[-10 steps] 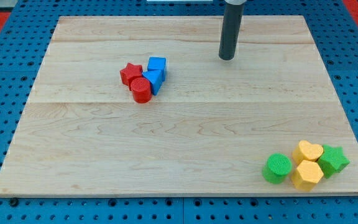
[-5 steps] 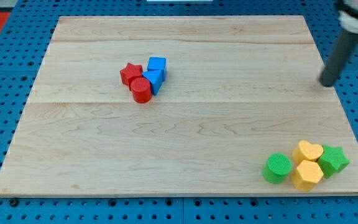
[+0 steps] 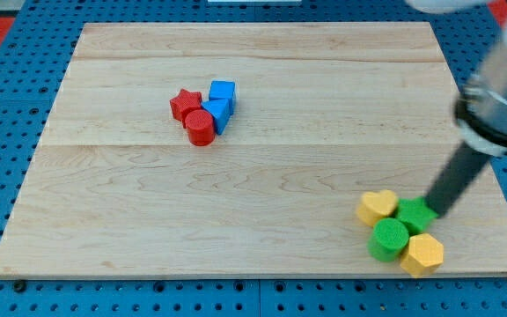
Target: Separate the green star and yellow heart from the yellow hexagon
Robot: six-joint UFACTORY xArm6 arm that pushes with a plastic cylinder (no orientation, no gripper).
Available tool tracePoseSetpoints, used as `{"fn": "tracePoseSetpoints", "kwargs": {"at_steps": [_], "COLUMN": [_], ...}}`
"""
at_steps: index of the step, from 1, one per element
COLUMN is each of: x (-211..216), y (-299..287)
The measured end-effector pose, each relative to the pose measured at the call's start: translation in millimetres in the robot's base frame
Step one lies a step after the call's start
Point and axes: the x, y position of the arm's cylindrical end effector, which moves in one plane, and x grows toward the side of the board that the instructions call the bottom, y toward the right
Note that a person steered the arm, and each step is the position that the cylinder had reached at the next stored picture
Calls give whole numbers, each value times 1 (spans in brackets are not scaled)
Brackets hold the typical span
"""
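The green star (image 3: 412,214) lies near the board's bottom right corner, with the yellow heart (image 3: 376,207) touching its left side. The yellow hexagon (image 3: 422,254) sits just below them, at the view's bottom right, touching the green cylinder (image 3: 388,239). All four blocks are bunched together. My tip (image 3: 433,211) is at the star's right edge, touching it. The rod leans up to the view's right.
A red star (image 3: 184,104), a red cylinder (image 3: 200,128), a blue cube (image 3: 223,92) and a blue triangular block (image 3: 217,114) form a cluster at the upper left of the wooden board (image 3: 253,62).
My tip swept from the top middle to the right, then down to the bottom right cluster. It pushed the star and heart leftward; the hexagon shifted slightly down.
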Motion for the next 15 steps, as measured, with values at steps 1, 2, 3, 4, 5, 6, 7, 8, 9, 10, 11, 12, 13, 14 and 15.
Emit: {"fn": "tracePoseSetpoints", "kwargs": {"at_steps": [1,2,3,4,5,6,7,8,9,10,11,12,13,14,15], "x": [-2,0,-2,-2,-2,0,2,15,15,15,15,15,15,16,16], "y": [16,32,32,38,53,61,62,63,51,42,42,42,40,20,-12]}}
